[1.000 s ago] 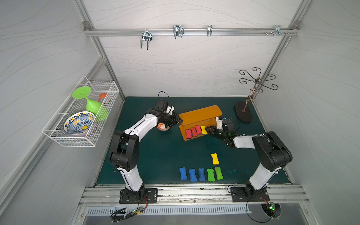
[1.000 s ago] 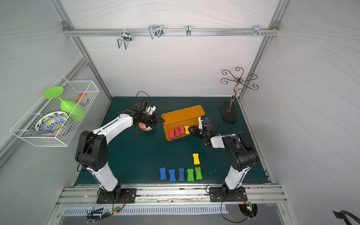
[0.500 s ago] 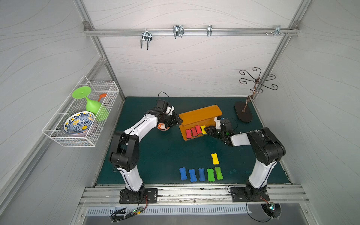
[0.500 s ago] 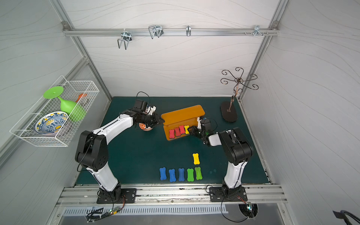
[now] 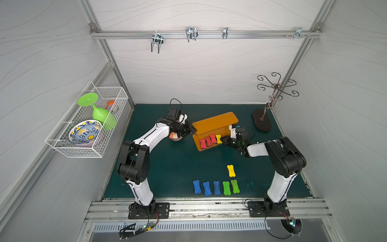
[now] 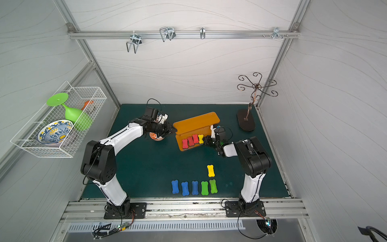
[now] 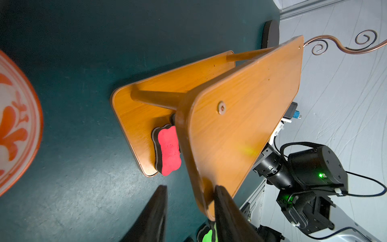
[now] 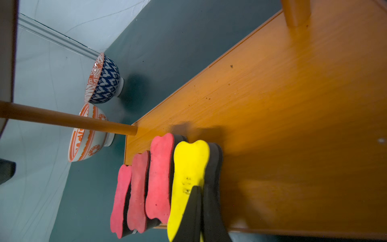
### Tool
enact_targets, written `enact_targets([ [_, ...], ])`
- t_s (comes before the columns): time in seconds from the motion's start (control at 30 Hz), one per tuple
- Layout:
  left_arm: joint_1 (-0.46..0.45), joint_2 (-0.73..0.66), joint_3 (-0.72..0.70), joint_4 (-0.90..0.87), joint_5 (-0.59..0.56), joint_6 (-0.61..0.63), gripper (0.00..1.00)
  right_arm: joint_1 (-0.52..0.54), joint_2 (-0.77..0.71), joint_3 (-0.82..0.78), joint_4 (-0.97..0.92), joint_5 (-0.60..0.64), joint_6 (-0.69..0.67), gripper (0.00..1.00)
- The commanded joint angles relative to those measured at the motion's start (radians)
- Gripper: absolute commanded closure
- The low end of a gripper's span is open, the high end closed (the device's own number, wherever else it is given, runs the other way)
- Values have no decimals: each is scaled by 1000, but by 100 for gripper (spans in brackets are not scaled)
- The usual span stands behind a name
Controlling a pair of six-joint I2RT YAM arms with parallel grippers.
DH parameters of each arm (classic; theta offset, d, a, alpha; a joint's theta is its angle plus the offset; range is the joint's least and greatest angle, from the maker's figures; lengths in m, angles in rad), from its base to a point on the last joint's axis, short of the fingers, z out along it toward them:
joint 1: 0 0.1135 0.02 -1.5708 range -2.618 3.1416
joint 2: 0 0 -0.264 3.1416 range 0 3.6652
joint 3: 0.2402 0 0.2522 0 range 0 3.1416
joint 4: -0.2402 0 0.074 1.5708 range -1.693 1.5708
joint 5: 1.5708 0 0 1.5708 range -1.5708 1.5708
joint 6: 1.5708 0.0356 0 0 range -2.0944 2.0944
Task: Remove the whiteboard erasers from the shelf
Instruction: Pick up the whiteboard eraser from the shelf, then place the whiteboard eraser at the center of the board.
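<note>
The right claw (image 8: 202, 201) had just pressed shut. A second before, its jaws stood apart short of the shelf. Now they pinched the near end of the yellow eraser (image 8: 188, 165), one finger on the yellow face and the other against the dark backing. That eraser sat on the lower board of the shelf (image 8: 282, 104), at the end of the row nearest the claw. Just beyond it, three red erasers (image 8: 160, 174) overlapped like shingles, the closest one touching the yellow. Farther on, past the shelf's end post, two patterned bowls (image 8: 88, 134) sat on the mat. At that far end the left claw (image 7: 190, 187) straddled a corner of the upper board with its jaws apart. A gap showed beside one finger. Well behind the right claw, six erasers (image 5: 216, 188) already lay on the mat. The grip looked made, so the likely next step was drawing the yellow one out. That would leave three reds to fetch.
</note>
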Motion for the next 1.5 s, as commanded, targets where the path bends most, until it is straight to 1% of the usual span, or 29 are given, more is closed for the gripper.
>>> enact_targets([
  [0.0,-1,-22,-4,6,-10,19,59,25,-42,11,-125,43,-51,100],
  [0.23,1,-28,-7,3,-18,20,58,33,-125,-5,-187,94,-46,100],
  [0.33,1,-31,-7,2,-26,19,56,33,-180,-21,-217,111,-31,100],
  [0.47,1,-37,-7,0,-38,17,51,33,-296,-70,-282,140,-1,100],
  [0.57,1,-42,-11,3,-42,15,51,52,-421,-127,-362,155,37,100],
  [0.63,1,-48,-17,5,-42,11,51,80,-519,-177,-428,174,62,100],
  [0.73,1,-59,-24,18,-43,5,50,153,-684,-252,-544,223,112,100],
  [0.87,1,-69,-31,22,-45,4,50,294,-853,-338,-667,304,209,100],
  [0.97,1,-73,-33,21,-49,3,50,411,-919,-393,-703,386,303,100],
  [1.07,0,-78,-35,24,-50,4,49,491,-921,-435,-697,438,368,100],
  [1.17,-1,-78,-36,25,-53,4,49,534,-865,-454,-651,442,394,100],
  [1.3,-2,-79,-36,23,-52,6,49,547,-779,-428,-627,444,391,100],
  [1.47,-2,-79,-36,16,-60,13,49,548,-764,-425,-612,448,385,100],
])
